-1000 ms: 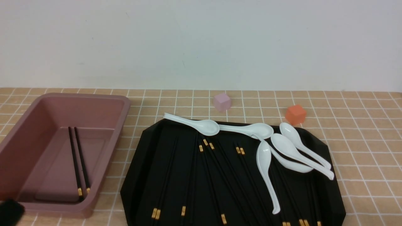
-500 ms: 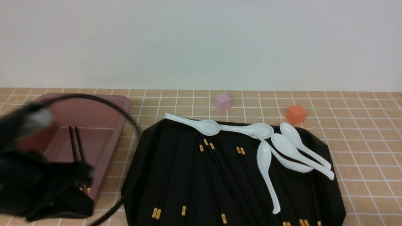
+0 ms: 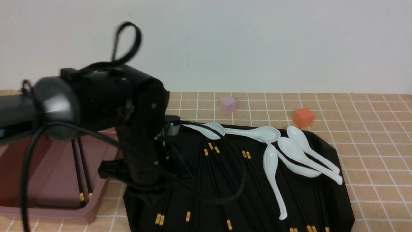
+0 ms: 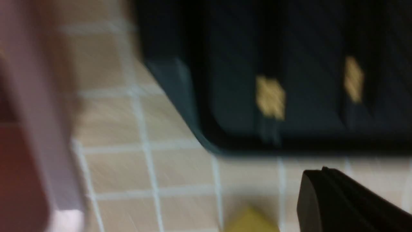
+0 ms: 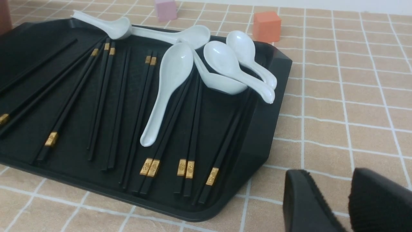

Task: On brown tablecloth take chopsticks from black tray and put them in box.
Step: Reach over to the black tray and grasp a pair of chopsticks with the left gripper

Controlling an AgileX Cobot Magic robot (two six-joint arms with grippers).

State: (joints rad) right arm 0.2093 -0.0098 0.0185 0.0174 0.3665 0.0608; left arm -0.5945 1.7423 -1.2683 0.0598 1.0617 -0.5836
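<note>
Hovering the left end effector over the black tray corner nearest the box, setting up a pick of chopsticks lying there, its grip shut, resting the right end effector released above the table, needing next a descent astride one pair

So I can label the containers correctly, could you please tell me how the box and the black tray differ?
The box is deep and dusty pink; the black tray is shallow and glossy black. The box holds two chopsticks; the black tray holds many more, plus white spoons. Both sit on the brown tablecloth.
</note>
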